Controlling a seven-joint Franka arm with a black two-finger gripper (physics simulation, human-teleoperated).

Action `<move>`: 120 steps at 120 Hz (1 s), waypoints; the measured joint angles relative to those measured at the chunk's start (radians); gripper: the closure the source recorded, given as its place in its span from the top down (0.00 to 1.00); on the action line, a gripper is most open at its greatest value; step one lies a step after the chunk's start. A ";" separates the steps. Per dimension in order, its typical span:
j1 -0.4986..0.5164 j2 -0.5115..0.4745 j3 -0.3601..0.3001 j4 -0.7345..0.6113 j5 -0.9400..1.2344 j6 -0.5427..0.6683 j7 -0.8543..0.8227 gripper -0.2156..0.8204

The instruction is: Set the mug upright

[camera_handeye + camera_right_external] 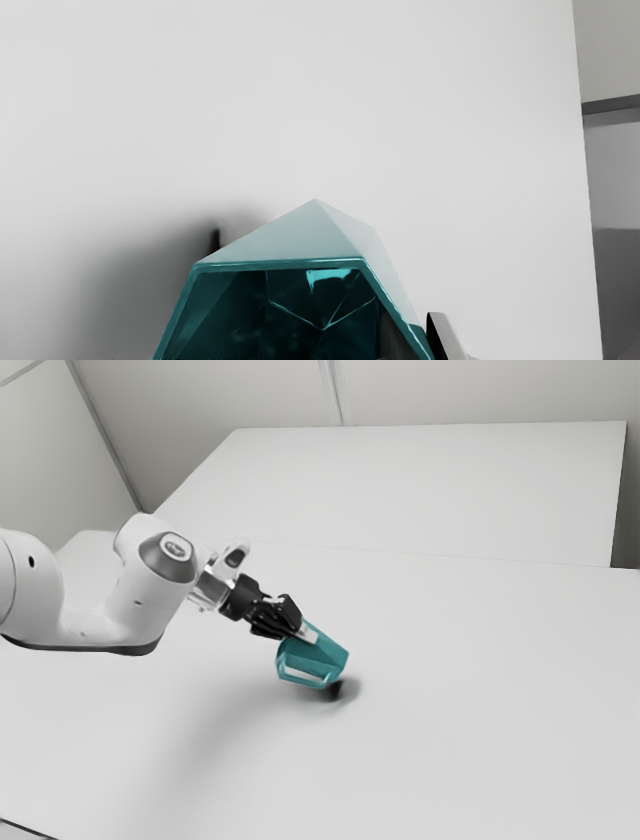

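From the exterior view's left my arm (105, 615) reaches in and slopes down to the pincer (306, 632), which is pinching the wall of the teal mug (325, 655) from inside and out. The mug sits tilted at the pincer's tips, mouth facing back toward it. I judge I'm at the righting step: next, rotate its base downward, then settle it gently on the table (460, 740) before letting go.

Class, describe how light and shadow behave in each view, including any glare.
Exterior view: a soft-edged shadow spreads over the pale table, with a small, much darker patch beside the tilted mug. Wrist view: a blurry-edged shadow lies beside the mug, whose outer faces look washed pale; its interior is dark, with one bright turquoise glint.
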 joint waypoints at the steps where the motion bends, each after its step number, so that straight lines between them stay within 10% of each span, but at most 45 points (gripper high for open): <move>1: 0.000 0.000 -0.001 0.002 0.013 0.000 -0.006 0.04; 120: -0.017 0.100 -0.133 0.183 1.044 -0.043 -0.765 0.04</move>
